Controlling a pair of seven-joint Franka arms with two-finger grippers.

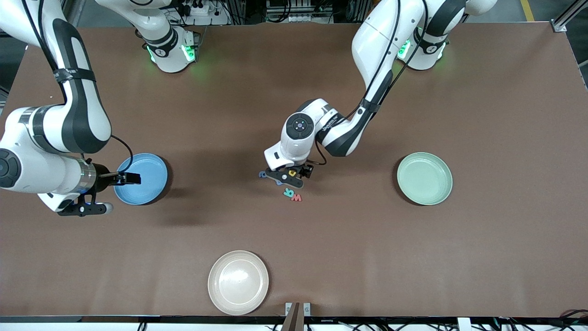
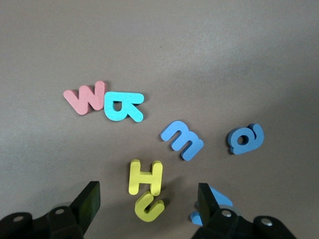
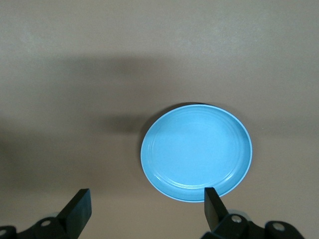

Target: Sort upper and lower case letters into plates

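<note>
- Nearest the front camera: cream plate (image 1: 238, 282), round, shallow, bare. Not one of the sorting plates.
- Plates, three in all: one cream, one blue plate (image 1: 143, 178) toward the right arm's end of the table, one mint plate (image 1: 424, 178) toward the left arm's end. Blue and mint look equal in size, both round and shallow, nothing in either.
- Letters: small flat foam pieces lying in a loose cluster on the table about midway between the blue and mint plates, well apart from both.
- Count from the left wrist view, seven: pink W (image 2: 85, 97) touching teal R (image 2: 122, 106); blue m (image 2: 182, 140); blue a (image 2: 245, 139); yellow H (image 2: 145, 177) touching a yellow hooked letter (image 2: 148, 207), probably a u or J; one more blue piece (image 2: 212, 206) half hidden by a finger, shape unreadable.
- By colour: one pink, one teal, two yellow, three blue.
- Left gripper (image 2: 147, 205): low over the cluster, fingers spread to either side of the two yellow letters, touching neither as far as I can see.
- Right gripper (image 3: 145, 208): up over the blue plate's edge, fingers spread wide, holding nothing; that arm is moving in toward the middle of the table.
</note>
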